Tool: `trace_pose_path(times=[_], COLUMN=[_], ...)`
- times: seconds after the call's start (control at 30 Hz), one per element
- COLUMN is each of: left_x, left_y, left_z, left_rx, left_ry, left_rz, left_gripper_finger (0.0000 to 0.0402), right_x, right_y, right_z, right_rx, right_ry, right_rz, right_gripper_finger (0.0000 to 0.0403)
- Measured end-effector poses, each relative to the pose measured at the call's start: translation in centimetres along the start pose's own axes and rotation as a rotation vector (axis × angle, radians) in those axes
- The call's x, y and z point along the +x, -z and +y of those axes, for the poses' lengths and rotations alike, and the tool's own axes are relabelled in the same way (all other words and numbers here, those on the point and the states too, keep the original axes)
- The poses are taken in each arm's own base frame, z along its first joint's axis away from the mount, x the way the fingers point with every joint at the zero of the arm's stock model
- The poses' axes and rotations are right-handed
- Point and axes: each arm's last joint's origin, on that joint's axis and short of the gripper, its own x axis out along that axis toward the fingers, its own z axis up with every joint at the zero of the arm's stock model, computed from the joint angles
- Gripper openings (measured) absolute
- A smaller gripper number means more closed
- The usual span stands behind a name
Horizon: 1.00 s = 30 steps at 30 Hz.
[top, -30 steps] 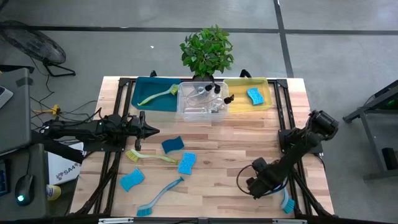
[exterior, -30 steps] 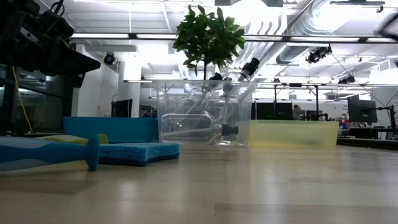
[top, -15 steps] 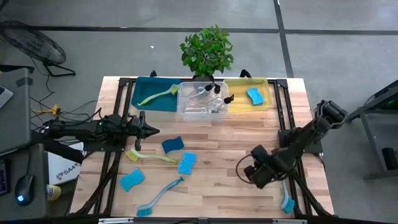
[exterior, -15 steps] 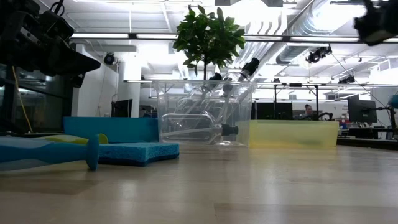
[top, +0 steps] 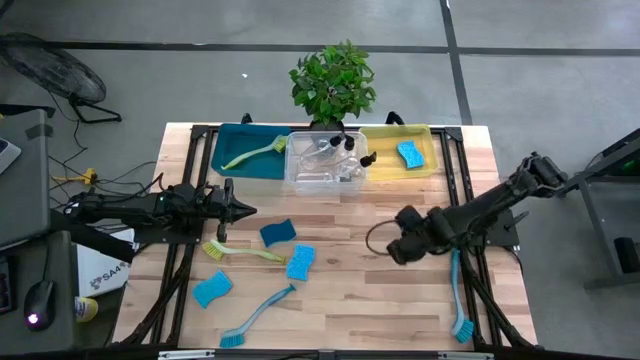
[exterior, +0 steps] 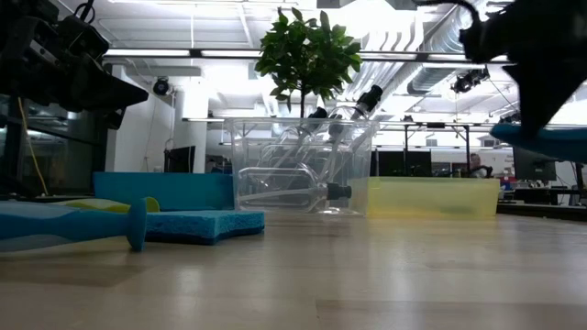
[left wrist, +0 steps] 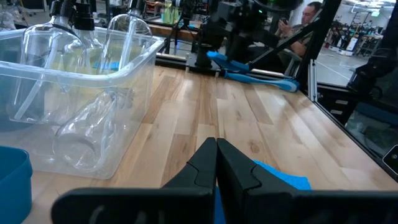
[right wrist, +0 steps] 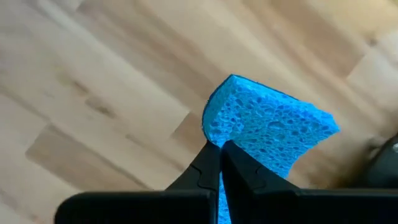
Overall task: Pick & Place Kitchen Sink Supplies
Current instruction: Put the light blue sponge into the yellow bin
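The right wrist view lets us see the right gripper [right wrist: 215,149] with fingers pinched on a blue sponge [right wrist: 267,134] above the bare desk [right wrist: 93,93]. From above, the arm hides that sponge. The left gripper [top: 243,208] waits, fingers closed, beside the clear bin [top: 322,170].

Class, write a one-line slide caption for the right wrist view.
Right claw shut on a blue sponge above the wooden table.

Right pincer [top: 397,247] over table's right-centre, fingers pinched together; left pincer [top: 247,208] at left, fingers together
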Motion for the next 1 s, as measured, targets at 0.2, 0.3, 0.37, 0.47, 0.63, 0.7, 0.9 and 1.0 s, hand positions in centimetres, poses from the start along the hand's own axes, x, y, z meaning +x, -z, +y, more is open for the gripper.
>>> trace_pose_path(times=[0.2,0.3,0.37,0.47,0.63,0.7,0.9,1.0], left_x=[0.0,0.0,0.0,0.0,0.0,0.0,0.0,0.0], left_y=[0.0,0.0,0.0,0.0,0.0,0.0,0.0,0.0], left_z=[0.0,0.0,0.0,0.0,0.0,0.0,0.0,0.0], left_rx=[0.000,0.000,0.000,0.000,0.000,0.000,0.000,0.000], left_ry=[0.000,0.000,0.000,0.000,0.000,0.000,0.000,0.000], left_rz=[0.000,0.000,0.000,0.000,0.000,0.000,0.000,0.000], left_gripper_finger=[0.0001,0.0001,0.0001,0.0001,0.0001,0.0001,0.0001,0.0001], right_x=[-0.1,-0.2,-0.3,-0.4,-0.4,-0.3,0.2,0.5], right_y=[-2.7,-4.1,-4.9,-6.3,-8.7,-9.6,-12.5,-13.9], right_z=[-2.0,-3.0,-3.8,-5.1,-7.6,-8.6,-11.1,-12.3], right_rx=[-0.022,-0.031,-0.035,-0.031,-0.016,-0.011,-0.008,-0.005], right_ry=[0.033,0.038,0.041,0.051,0.071,0.070,0.062,0.039], right_rz=[-0.001,-0.024,-0.027,-0.039,-0.068,-0.082,-0.152,-0.188], right_gripper_finger=[0.0000,0.0000,0.0000,0.0000,0.0000,0.0000,0.0000,0.0000])
